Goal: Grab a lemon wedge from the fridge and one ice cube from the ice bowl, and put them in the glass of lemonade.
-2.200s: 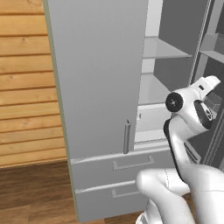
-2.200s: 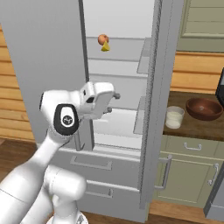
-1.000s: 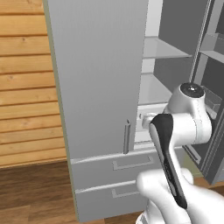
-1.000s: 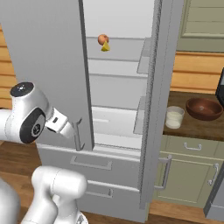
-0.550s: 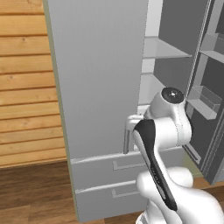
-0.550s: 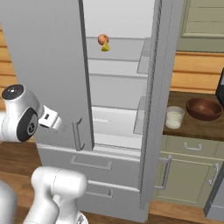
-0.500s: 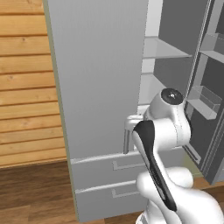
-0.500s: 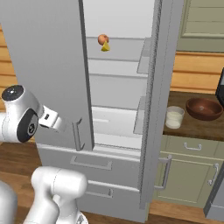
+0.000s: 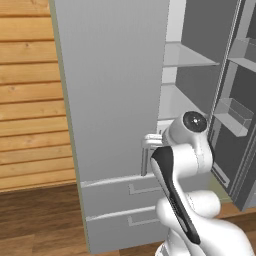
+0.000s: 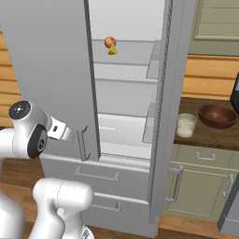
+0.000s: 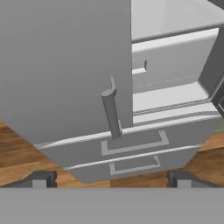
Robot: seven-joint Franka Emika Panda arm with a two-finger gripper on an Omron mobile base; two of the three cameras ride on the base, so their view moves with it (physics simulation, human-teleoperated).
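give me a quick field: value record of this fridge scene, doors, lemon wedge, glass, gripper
fridge: left door closed, right door swung open, two drawers at bottom
lemon wedge: on upper fridge shelf, beside a small orange-red fruit
glass of lemonade: on the wooden counter right of the fridge, next to a brown bowl
gripper: open, holding nothing, facing the left door's bar handle
task status: wedge not yet picked

Lemon wedge (image 10: 112,50) on fridge (image 10: 126,116) shelf
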